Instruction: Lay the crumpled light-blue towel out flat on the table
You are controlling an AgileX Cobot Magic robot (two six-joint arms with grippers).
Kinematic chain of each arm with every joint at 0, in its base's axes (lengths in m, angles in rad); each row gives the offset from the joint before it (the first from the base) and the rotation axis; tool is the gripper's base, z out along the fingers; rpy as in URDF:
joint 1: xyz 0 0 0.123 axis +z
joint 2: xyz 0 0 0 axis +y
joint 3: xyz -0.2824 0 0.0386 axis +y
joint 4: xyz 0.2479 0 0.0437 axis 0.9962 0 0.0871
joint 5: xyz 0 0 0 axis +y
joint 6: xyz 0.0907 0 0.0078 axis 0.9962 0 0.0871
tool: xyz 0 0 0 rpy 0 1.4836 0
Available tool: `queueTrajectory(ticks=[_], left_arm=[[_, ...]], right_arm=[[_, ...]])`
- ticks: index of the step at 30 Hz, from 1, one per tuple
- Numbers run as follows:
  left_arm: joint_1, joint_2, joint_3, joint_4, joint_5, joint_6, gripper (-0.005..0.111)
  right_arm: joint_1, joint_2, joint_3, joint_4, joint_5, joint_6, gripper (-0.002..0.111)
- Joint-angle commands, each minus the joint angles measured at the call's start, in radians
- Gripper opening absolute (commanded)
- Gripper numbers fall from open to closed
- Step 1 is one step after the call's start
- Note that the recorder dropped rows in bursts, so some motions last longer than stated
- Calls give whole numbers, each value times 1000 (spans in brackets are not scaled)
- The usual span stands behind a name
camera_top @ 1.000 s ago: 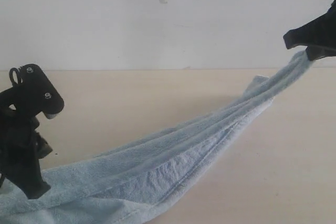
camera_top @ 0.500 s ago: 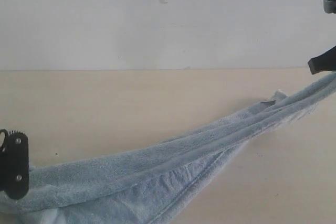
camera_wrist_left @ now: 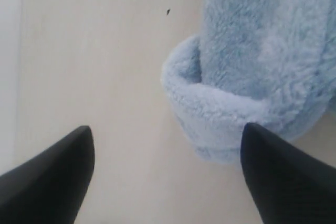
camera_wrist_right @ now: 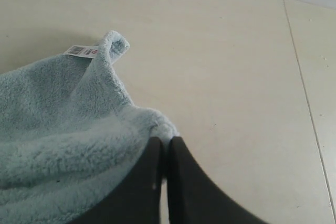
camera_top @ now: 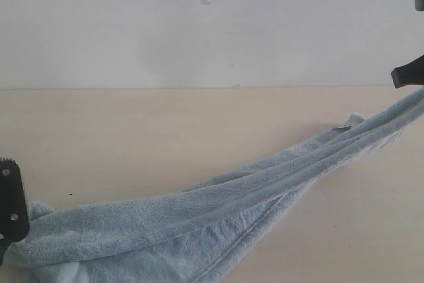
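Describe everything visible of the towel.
The towel is pale blue, fluffy terry, bunched into a long band across the table, not yet flat. One end rises to the right gripper, shut on a corner near the white tag. The other end lies rolled on the table by the open left gripper, ungripped.

Wide beige matte table [camera_top: 165, 130]. Bears a pale-blue fluffy towel [camera_top: 199, 210], bunched into one long folded band. Lies flat on the surface at the towel's broad rolled end, lifts clear toward the towel's narrow end. Small white tag [camera_wrist_right: 81, 51] near a towel corner. Tiny dark speck [camera_top: 71, 195] just beside the towel's rolled end.
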Motion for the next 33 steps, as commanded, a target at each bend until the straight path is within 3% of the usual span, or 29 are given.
queueTrajectory(ticks=[1, 8, 12, 16, 19, 23, 28, 33], left_arm=[[25, -2, 3, 24, -145, -82, 73], [90, 31, -24, 23, -171, -135, 71], [148, 57, -113, -75, -201, -350, 54], [203, 119, -209, -290, -286, -440, 41], [202, 150, -269, -533, -150, -430, 41], [213, 155, -352, -819, 116, -208, 41], [254, 179, -380, -1315, 127, 326, 41], [332, 250, -380, -1408, 147, 325, 41]], right_arm=[[-2, -5, 5, -15, -12, 3, 0], [-2, -5, 5, -11, -14, 9, 0], [-2, -5, 5, -6, -28, 23, 0], [0, -5, 5, 2, -26, 23, 0], [0, -5, 5, 8, -28, 23, 0], [0, -5, 5, 8, -32, 23, 0], [0, -5, 5, 24, -34, 25, 0], [0, -5, 5, 49, -27, 22, 0]])
